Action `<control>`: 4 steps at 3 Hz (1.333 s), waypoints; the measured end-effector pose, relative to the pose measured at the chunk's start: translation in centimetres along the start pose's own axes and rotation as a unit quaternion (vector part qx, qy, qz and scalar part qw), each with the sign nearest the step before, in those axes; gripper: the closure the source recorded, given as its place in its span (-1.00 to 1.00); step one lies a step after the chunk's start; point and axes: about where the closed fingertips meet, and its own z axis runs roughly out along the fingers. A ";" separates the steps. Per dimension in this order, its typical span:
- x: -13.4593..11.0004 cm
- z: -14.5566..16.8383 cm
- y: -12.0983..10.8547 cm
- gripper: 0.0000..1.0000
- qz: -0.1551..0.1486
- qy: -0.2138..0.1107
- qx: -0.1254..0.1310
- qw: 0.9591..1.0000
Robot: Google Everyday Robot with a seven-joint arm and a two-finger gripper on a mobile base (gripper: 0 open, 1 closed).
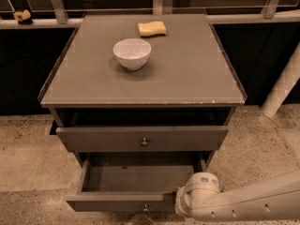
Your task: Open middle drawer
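Already well out, the middle drawer (122,201) has the claw (187,198) at its front's right end, grip impossible to tell; any further pull should run straight and level.

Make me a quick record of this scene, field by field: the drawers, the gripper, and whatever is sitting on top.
middle drawer: pulled well out, nothing visible inside, round knob at front centre
top drawer: out less than the middle one, dark gap above its front
gripper: low right, at the right end of the middle drawer's front
cabinet top: white bowl near centre, yellow sponge behind it
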 end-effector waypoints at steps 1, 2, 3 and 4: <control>-0.1 -0.1 0.0 1.00 0.000 0.000 0.000 1.000; 0.3 -0.1 0.7 1.00 0.000 -0.002 0.000 1.000; 0.1 -0.3 0.7 1.00 0.000 -0.002 0.000 1.000; 0.3 -0.4 1.3 1.00 0.000 -0.003 -0.001 1.000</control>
